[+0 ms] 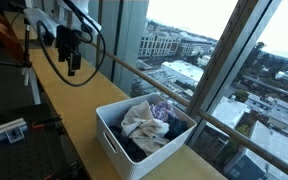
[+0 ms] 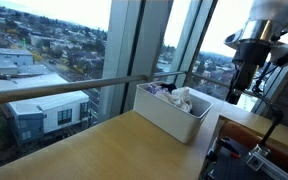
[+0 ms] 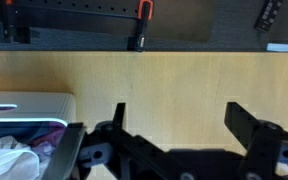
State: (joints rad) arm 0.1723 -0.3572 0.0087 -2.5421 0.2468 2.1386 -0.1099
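1. In the wrist view the fingers [image 3: 239, 117] stand wide apart. Bare bench [image 3: 164, 75] shows between them and they grip nothing.
2. In both exterior views the fingers [image 1: 72, 66] [image 2: 238, 88] point downward. They hang above the bench [image 1: 84, 110] without touching it, over the stretch between its window edge and its room-side edge.
3. A white rectangular bin [image 1: 109, 140], open at the top, stands on the bench close to the window edge. It is well apart from the fingers.
4. In an exterior view the long side of the bin [image 2: 169, 118] runs away from that window edge, with bare bench [image 2: 114, 150] in front of it.
5. The wrist view catches only one end of the bin [image 3: 24, 100], at the lower left of the picture. It lies off to one side of the fingers, not beneath them.
6. Crumpled cloths [image 1: 144, 122] fill the bin to its rim. A pale one lies on top, with darker ones under it and a purplish one toward the window side.
7. The cloths [image 2: 179, 97] rise slightly above the rim. In the wrist view, white and pink cloths [image 3: 9, 160] show inside the bin.
8. A rail [image 1: 154, 78] runs along the glass just beyond the window edge.
9. A black clamp [image 3: 139, 25] with a red handle grips the bench edge at the top of the wrist view.
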